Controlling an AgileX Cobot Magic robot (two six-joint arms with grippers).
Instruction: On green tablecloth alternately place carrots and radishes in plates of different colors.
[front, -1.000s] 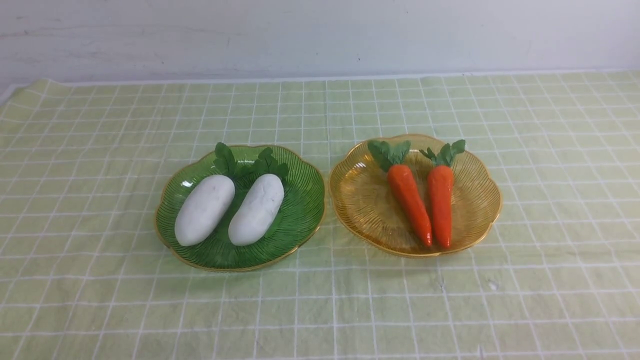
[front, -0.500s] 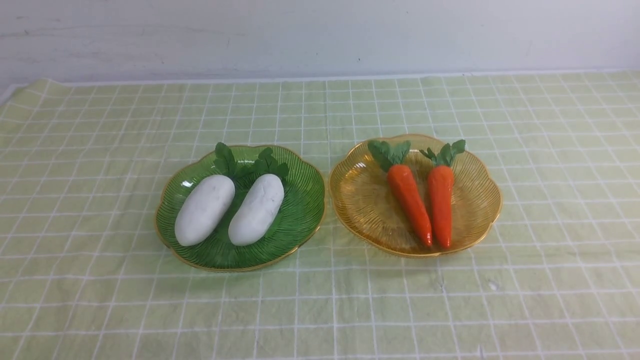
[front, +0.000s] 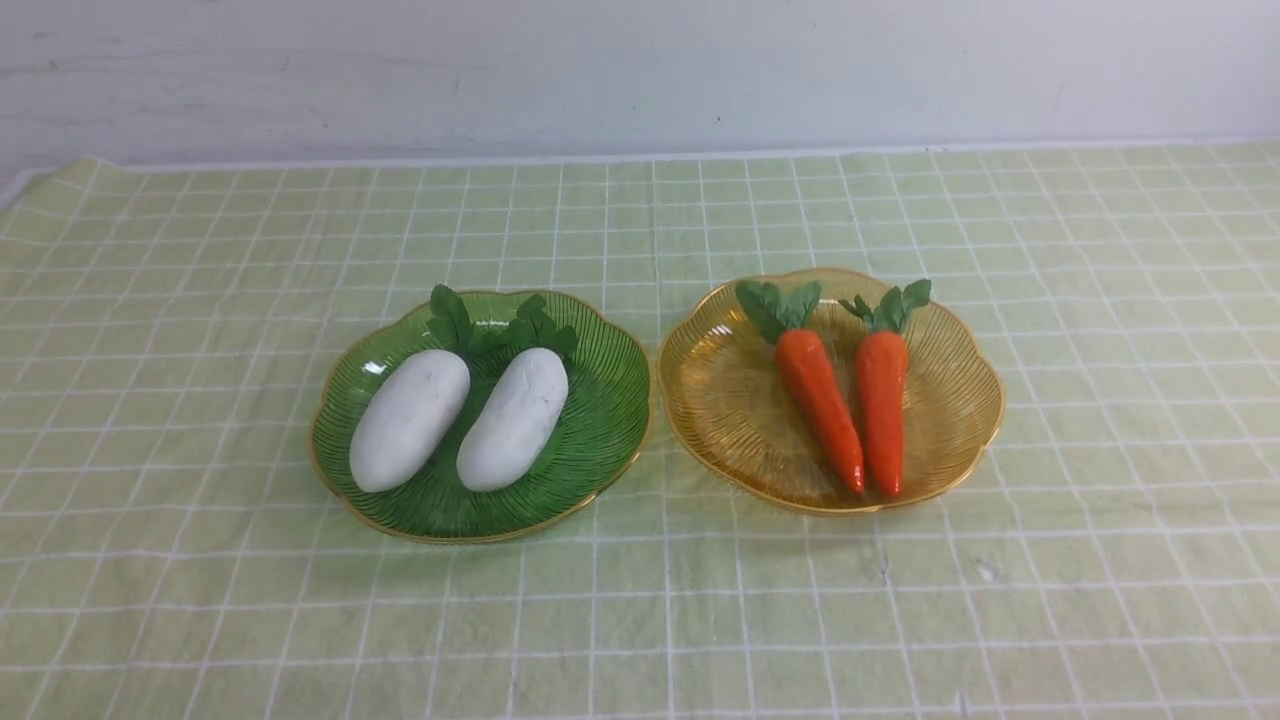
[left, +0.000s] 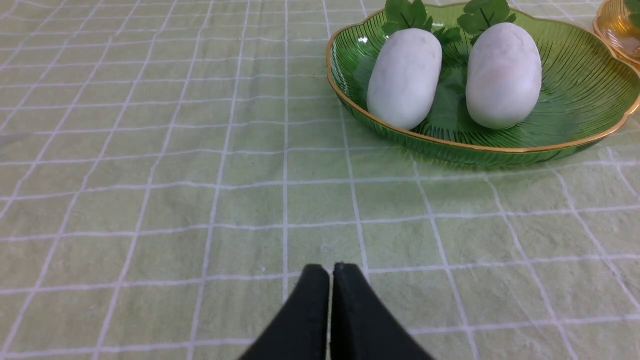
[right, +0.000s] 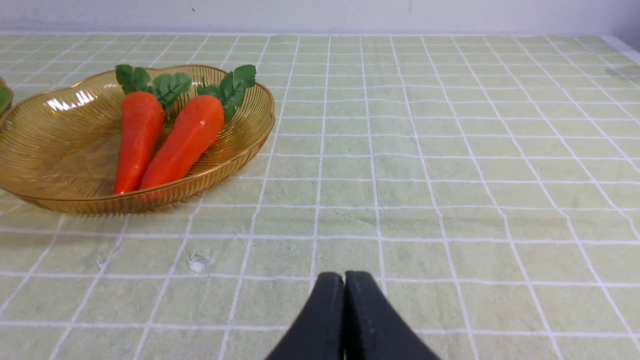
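**Ana:** Carrots, 2 of them, lay side by side in the amber plate, leafy tops toward the far edge of the green tablecloth, tips nearly meeting at the near rim. What about the radishes?

**Ben:** Both radishes sat in the green plate, also parallel, tufts toward the far edge. The 2 plates stood just beside each other around the middle of the cloth, the green one nearer its left edge, the amber one nearer its right.

**Ana:** So each kind was sorted by colour. I judged that as the finished layout, 1 vegetable type per plate.

**Ben:** Agreed, though whether the placing alternated could not be read from how things lay. Nothing rested loose on the cloth.

**Ana:** And the claws?

**Ben:** The left gripper was clenched, its 2 black fingers pressed together with nothing between them, low over bare cloth toward the near edge, well apart from the green plate. The right gripper was likewise clenched and empty, near the cloth's front, well apart from the amber plate.

**Ana:** Neither arm showed in the front view, which suited a parked pose: clear of the plates so nothing got nudged.
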